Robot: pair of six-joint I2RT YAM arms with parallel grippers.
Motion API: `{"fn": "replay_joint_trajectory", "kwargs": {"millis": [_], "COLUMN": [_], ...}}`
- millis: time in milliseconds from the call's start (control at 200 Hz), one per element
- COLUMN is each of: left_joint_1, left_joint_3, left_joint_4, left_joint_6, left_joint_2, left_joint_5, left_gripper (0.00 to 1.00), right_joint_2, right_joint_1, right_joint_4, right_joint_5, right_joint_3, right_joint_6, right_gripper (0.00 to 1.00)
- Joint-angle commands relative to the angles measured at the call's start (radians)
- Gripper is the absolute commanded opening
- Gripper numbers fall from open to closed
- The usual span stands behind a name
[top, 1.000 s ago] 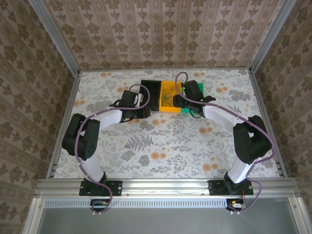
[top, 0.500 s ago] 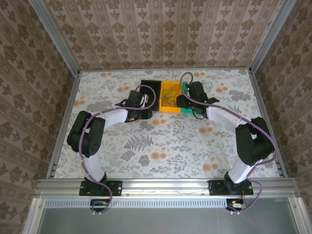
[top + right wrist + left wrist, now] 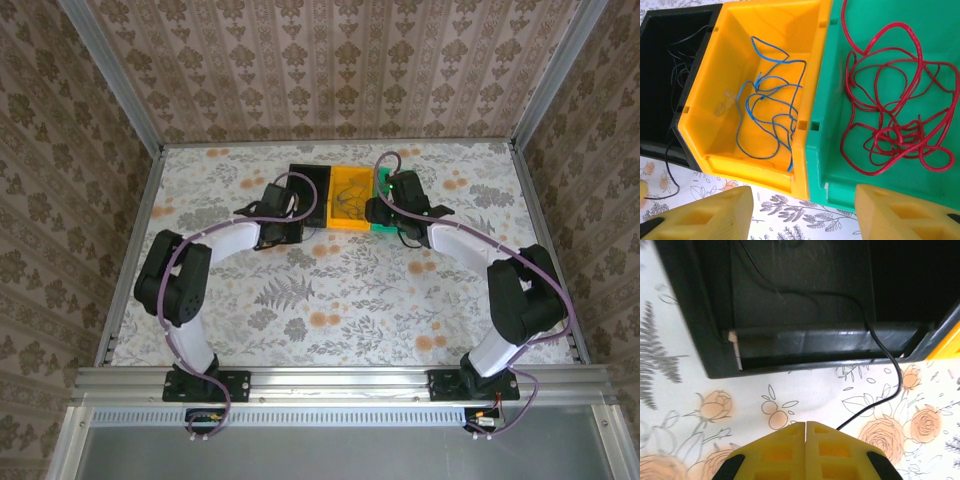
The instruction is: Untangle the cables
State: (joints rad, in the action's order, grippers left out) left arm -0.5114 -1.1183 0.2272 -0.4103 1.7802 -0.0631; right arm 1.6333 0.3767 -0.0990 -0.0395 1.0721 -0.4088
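Where the bins stand: three open plastic bins touch in a row at upper centre of the overhead frame, on the floral-patterned tabletop (image 3: 330, 300); from left to right they are the black plastic bin (image 3: 660, 147), the orange-yellow plastic bin (image 3: 740, 169) and the green plastic bin (image 3: 835, 175).
Blue cable: the thin blue wire (image 3: 767, 110) lies in loose loops on the floor of the orange-yellow bin.
Red cable: the thin red wire (image 3: 895, 120) lies in a wide tangle of loops inside the green bin, right half of the right wrist frame.
Dark cable: the thin dark wire (image 3: 885, 355) runs from inside the black bin over its near wall, curves across the tabletop and ends under the edge of the left fingers.
Left gripper (image 3: 805, 425): yellow fingers pressed together, bottom centre of its wrist frame, just below the black bin; whether they pinch the dark wire cannot be told.
Right gripper (image 3: 802, 192): yellow fingers spread wide, lower corners of its wrist frame, above the near walls of the orange-yellow and green bins.
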Motion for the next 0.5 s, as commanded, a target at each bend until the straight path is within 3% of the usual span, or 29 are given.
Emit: {"fn": "replay_joint_trajectory", "kwargs": {"millis": [0,230,495], "left_joint_1": [-0.003,0.01,-0.016], "left_joint_3": [-0.111,-0.35,-0.639], "left_joint_4": [0.066,0.129,0.271], "left_joint_6": [0.002,0.01,0.018], "left_joint_2": [-0.061,0.089,0.357], "left_joint_5": [0.093,0.168,0.341], "left_gripper": [0.0,0.0,0.0], "right_joint_2": [-0.035,-0.041,-0.077], "right_joint_1": [-0.004,-0.003,-0.004], "right_joint_4": [0.03,0.032,0.019], "right_joint_5": [0.017,0.021,0.013], "right_joint_3": [-0.014,-0.024,-0.047], "right_joint_6": [-0.017,-0.022,-0.004], "right_gripper": [0.57,0.57,0.57]}}
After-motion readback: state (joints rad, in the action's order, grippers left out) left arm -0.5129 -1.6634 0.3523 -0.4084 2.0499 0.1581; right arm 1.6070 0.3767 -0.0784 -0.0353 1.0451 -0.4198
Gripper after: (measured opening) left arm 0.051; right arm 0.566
